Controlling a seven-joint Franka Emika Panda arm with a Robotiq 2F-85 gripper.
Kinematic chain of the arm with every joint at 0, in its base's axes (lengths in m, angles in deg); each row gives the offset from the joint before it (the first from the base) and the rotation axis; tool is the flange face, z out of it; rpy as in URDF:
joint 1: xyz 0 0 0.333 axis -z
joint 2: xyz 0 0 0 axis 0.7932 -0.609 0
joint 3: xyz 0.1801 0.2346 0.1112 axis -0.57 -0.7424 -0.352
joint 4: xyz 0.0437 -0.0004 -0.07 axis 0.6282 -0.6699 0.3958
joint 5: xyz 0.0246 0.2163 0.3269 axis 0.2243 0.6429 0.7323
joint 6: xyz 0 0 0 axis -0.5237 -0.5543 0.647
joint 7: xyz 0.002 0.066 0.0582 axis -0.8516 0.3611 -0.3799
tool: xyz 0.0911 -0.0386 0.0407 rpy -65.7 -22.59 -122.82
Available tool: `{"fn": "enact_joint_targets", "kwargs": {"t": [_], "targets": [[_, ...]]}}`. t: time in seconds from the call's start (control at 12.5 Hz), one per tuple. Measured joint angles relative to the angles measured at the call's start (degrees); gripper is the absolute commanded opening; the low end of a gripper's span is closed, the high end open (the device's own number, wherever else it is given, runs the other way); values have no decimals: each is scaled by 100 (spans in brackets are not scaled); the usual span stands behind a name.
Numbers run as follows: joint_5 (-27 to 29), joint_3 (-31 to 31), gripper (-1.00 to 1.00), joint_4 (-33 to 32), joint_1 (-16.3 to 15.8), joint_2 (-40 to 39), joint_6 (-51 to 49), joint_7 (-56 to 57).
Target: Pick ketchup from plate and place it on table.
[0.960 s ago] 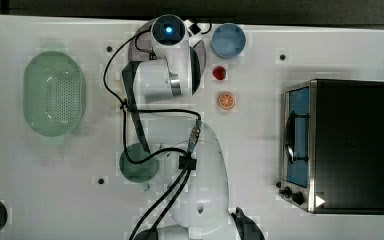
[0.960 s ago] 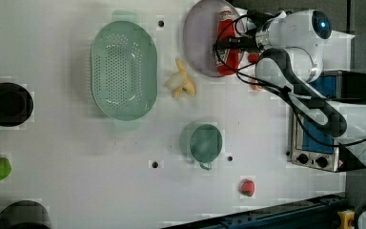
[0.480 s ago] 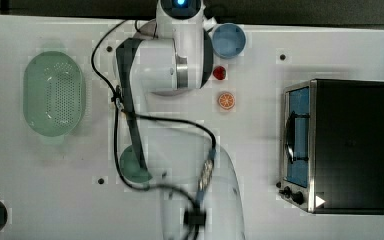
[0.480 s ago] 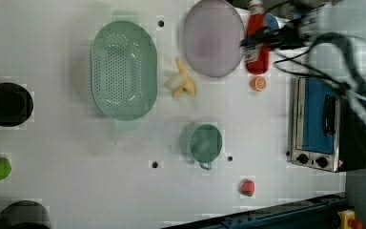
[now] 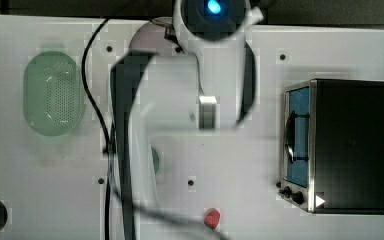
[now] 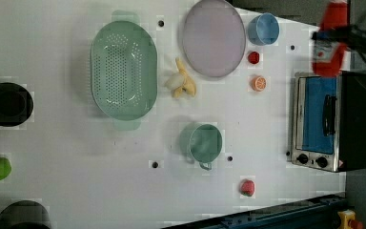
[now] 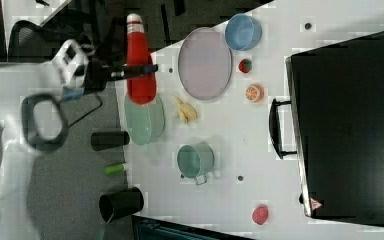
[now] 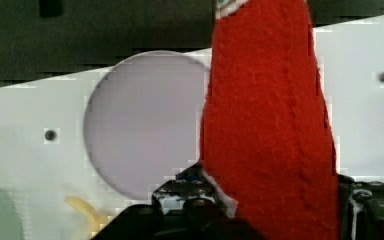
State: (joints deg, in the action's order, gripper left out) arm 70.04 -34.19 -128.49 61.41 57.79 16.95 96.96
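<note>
The pick is done, judging from how things lie. The ketchup bottle sits clamped in the end effector, whose dark fingers close on its red body about midway along; in the right view the whitish cap end sticks out to one side of the grip and the wider base to the other. The wrist view has the red body close in front of the camera, held level between the jaws.

The pale lilac plate lies bare, with nothing left on it. In the wrist view it lies on the white surface beyond and beside the held bottle, plainly apart from it. The bottle looks to be carried high, well clear of the surface: in the left view it appears over the far edge, near the toaster oven, and in the right view it overlaps the green basket, which I take to be a matter of height and camera angle, not contact.

What is left is the placing. The end effector has yet to bring the bottle down onto a bare stretch of surface and let go. The blue bowl, the small red fruit, the orange slice and the banana cluster near the plate, so a spot away from these seems the safer choice. The bottle is held level, on its side, so it should be laid down flat before release.
</note>
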Motion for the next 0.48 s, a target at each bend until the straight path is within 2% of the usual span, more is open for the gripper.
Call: {"fn": "enact_joint_targets", "kwargs": {"t": [0.24,0.48], "targets": [[-13,87,18,-1125,134,935,-11,0],[16,141,18,-2137,159,1195,42,0]]}}
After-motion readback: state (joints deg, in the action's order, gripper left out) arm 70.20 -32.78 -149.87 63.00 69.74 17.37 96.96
